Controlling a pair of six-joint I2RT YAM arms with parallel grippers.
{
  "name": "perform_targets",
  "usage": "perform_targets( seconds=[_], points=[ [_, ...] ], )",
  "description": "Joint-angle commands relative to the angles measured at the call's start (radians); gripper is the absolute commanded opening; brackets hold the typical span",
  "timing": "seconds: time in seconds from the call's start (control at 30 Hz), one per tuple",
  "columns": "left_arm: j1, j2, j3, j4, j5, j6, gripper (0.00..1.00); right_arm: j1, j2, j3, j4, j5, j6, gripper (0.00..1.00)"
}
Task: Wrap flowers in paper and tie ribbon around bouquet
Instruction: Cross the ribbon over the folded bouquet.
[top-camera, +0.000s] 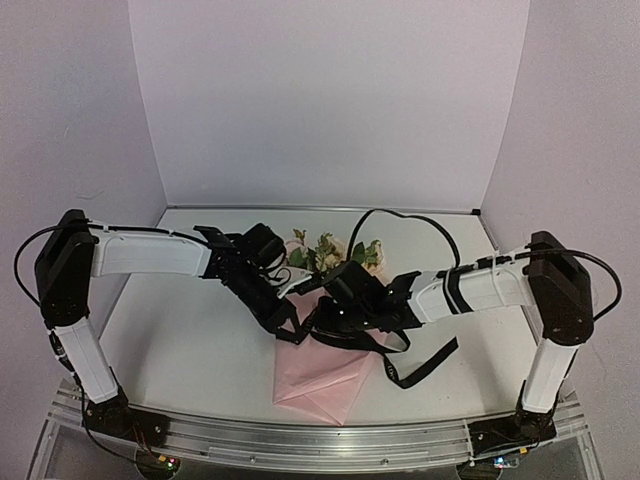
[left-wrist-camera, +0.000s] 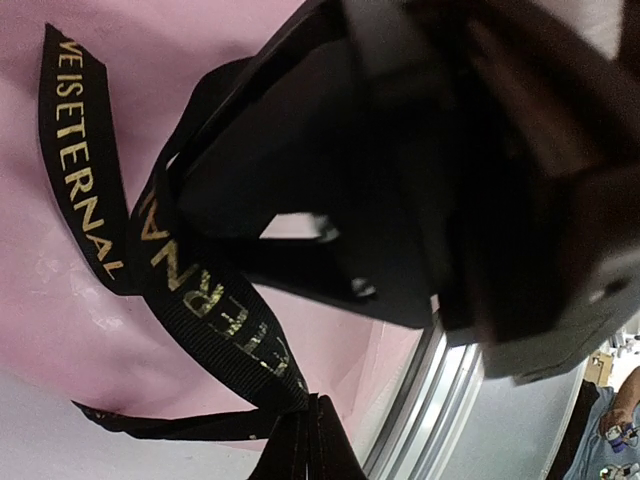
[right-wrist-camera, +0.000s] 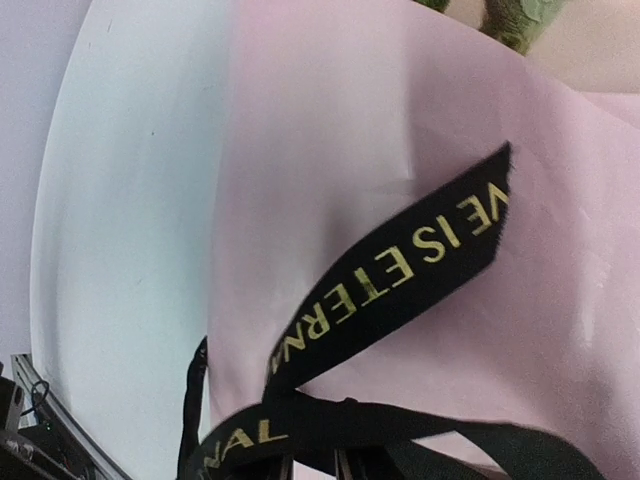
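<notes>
- We see the flowers (top-camera: 326, 250) at the far end of the paper (top-camera: 318, 378). The paper lies on the table (top-camera: 190, 340) between the two arms, its pointed end towards the bases.
- Both grippers meet over the upper part of the paper, the left gripper (top-camera: 283, 318) just beside the right gripper (top-camera: 336, 304).
- In the left wrist view, the left gripper (left-wrist-camera: 305, 442) has its fingers pressed together on the ribbon (left-wrist-camera: 205, 300). Two strands run straight into the tips, one from a lettered loop above and one from the left.
- In the right wrist view, a lettered tail of the ribbon (right-wrist-camera: 400, 268) slants up across the paper (right-wrist-camera: 330, 130). Another band crosses right in front of the right gripper (right-wrist-camera: 315, 466).
- Those fingertips barely show at the bottom edge, so we cannot tell whether they are apart or pinching the ribbon.
- From above, a loose end of the ribbon (top-camera: 425, 365) trails onto the table to the right of the paper.
</notes>
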Motion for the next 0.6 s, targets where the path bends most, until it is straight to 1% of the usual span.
perform_targets(
  seconds=[0.0, 0.13, 0.3, 0.43, 0.5, 0.57],
  points=[
    [0.005, 0.061, 0.047, -0.042, 0.053, 0.026, 0.02, 0.0, -0.113, -0.072, 0.001, 0.03, -0.031, 0.19],
    [0.005, 0.092, 0.063, -0.065, 0.061, 0.036, 0.04, 0.012, -0.169, -0.109, -0.026, 0.042, -0.052, 0.22],
    [0.005, 0.097, 0.064, -0.072, 0.054, 0.04, 0.08, 0.015, -0.231, -0.142, -0.062, 0.085, -0.066, 0.32],
    [0.005, 0.091, 0.064, -0.074, 0.032, 0.034, 0.11, 0.008, -0.233, -0.129, -0.092, 0.097, -0.085, 0.39],
    [0.005, 0.078, 0.055, -0.062, 0.014, 0.021, 0.19, -0.001, -0.227, -0.122, -0.102, 0.091, -0.094, 0.41],
    [0.005, 0.059, 0.044, -0.051, -0.006, 0.009, 0.3, -0.022, -0.216, -0.118, -0.107, 0.075, -0.094, 0.41]
  ],
)
